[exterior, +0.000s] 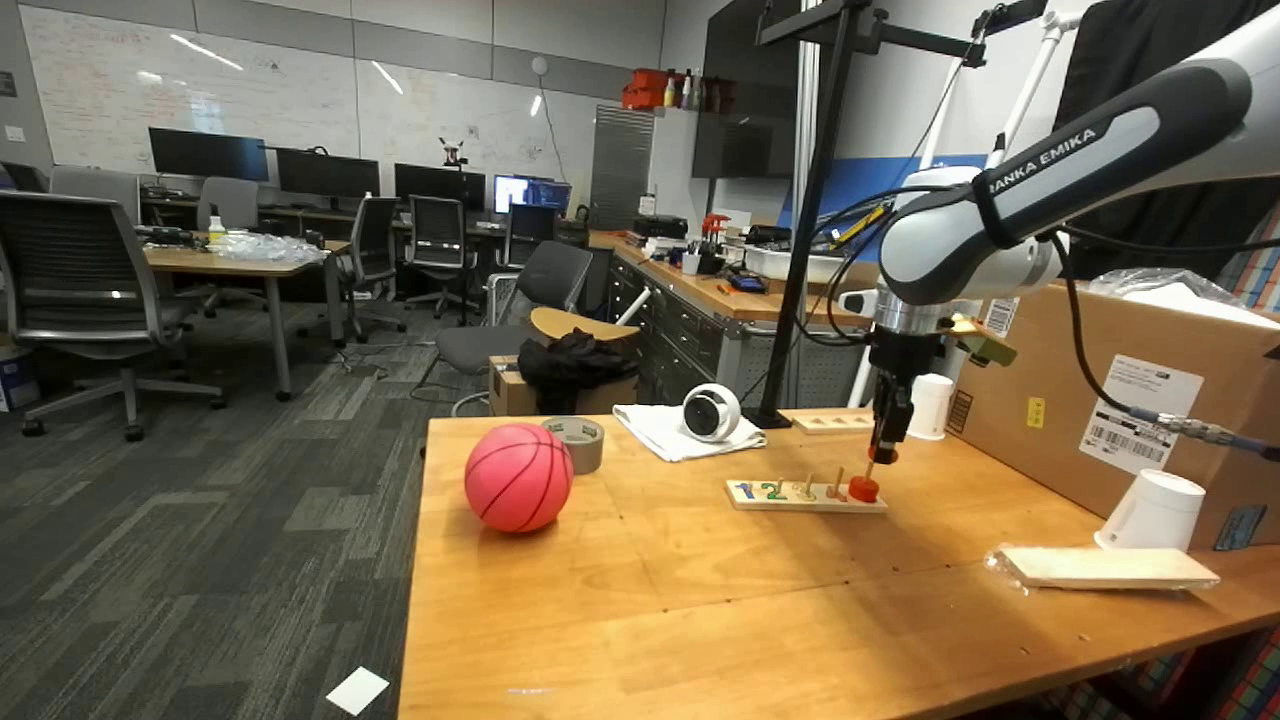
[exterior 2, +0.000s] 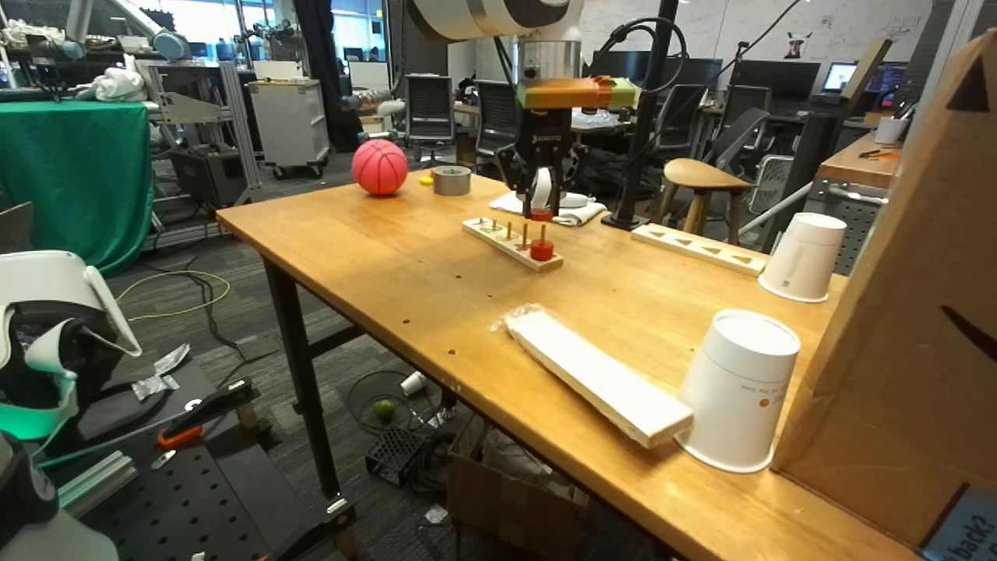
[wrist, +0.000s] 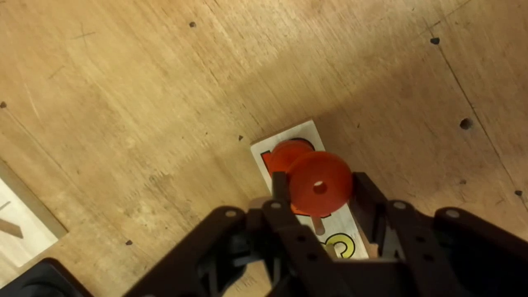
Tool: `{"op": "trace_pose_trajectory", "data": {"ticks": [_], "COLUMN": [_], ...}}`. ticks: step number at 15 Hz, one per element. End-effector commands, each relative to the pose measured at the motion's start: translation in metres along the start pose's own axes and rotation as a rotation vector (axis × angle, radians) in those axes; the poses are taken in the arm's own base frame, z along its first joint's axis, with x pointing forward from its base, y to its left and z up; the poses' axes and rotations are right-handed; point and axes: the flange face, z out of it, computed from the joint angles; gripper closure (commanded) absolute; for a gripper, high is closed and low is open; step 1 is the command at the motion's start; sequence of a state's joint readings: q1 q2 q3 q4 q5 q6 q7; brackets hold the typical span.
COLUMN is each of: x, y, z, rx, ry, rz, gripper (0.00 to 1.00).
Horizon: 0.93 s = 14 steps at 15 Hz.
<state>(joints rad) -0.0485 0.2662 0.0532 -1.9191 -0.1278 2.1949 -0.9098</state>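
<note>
Held ring [wrist: 321,165]: red, round, pierced by a central hole, suspended above the end of a wooden peg board [wrist: 342,220]. The 2 fingertips [wrist: 280,185] clasp it from opposite edges, set only as far apart as its width; the gripper [exterior 2: 541,213] points downward. Below, the end peg [exterior 2: 543,232] rises through a lower ring [exterior 2: 542,251], also red, seated at its foot. In both exterior views the held ring appears just above this peg's tip; whether the 2 touch cannot be told. The board's other 4 pegs carry no ring; a yellow numeral 3 [wrist: 350,245] shows in the wrist view.

Step in hand, as judged: poising the ring over the end peg. The next move, if downward, calls for the hole to be centred on the tip and the ring kept level, with release only after the peg has entered; off-centre contact could tilt the ring.

Surroundings on the table [exterior: 620,620]: a tray [exterior 2: 693,254] with triangular recesses, near a far cup [exterior 2: 802,253]; a wrapped wooden bar [exterior 2: 600,378] just beside a near cup [exterior 2: 736,397], both cups upturned near a cardboard box [exterior: 1040,360]. Farther off, a pink ball [exterior: 518,477], a tape roll [exterior 2: 452,183] and a white cloth [exterior: 660,430].
</note>
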Motion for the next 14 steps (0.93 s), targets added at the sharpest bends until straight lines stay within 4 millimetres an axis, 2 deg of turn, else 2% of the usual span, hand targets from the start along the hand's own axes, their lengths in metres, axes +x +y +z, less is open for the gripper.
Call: {"op": "trace_pose_trajectory", "data": {"ticks": [1,6,14], "x": [0.001,0.003,-0.002], "y": [-0.001,0.002,-0.003], "z": [-0.005,-0.007,0.007], "rx": [-0.025,-0.080,-0.039], "ry": [0.051,0.065,0.057], "rz": [0.004,-0.022,0.006], "gripper": [0.83,0.83,0.83]}}
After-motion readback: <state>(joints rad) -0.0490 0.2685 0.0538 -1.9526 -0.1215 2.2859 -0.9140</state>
